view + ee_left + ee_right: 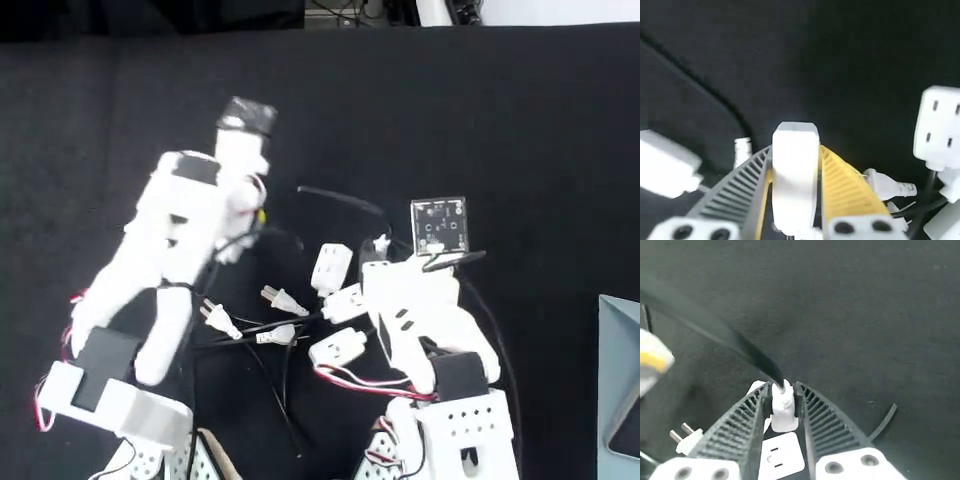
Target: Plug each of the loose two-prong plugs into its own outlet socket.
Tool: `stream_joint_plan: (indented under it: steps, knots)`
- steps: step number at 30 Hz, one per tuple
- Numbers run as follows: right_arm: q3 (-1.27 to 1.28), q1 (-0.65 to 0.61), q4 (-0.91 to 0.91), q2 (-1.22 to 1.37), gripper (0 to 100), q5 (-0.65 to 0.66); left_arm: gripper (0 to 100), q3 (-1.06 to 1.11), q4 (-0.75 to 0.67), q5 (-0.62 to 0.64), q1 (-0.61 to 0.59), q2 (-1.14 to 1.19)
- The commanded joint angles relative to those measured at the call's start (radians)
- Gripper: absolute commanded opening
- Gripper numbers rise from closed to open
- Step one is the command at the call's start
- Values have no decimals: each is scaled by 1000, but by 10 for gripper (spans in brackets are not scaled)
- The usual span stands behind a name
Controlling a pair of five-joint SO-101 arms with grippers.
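plug [784, 415] in right hand [782, 387], seemingly gripped

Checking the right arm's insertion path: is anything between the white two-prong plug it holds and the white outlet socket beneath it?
Nothing visible does. The right gripper clamps the white two-prong plug just over the white outlet socket, whose slots lie bare; the prongs themselves are hidden. The left gripper holds a separate white block.
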Motion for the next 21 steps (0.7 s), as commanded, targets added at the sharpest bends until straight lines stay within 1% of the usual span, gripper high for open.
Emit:
stream_joint_plan:
  steps: [1, 3, 4, 7, 9, 10, 14, 21]
  knots:
    - [-50, 20, -23, 1, 12, -2, 30, 110, -138, -9, 70, -40]
    - [-50, 20, -23, 1, 12, -2, 37, 162, -192, -9, 93, -40]
    - [-50, 20, -23, 1, 12, -2, 63, 179, -204, -5, 96, -40]
    - [-47, 20, -23, 1, 13, -2, 191, 199, -201, 9, 88, -48]
    - [-45, 18, -23, 1, 13, 0, 237, 197, -199, 52, 53, -48]
    - [-45, 18, -23, 1, 13, 0, 238, 191, -199, 61, 31, -48]
    - [-44, 17, -23, 1, 13, 0, 238, 180, -201, 25, -39, -49]
    - [-44, 15, -23, 1, 13, 0, 239, 168, -204, -5, -159, -49]
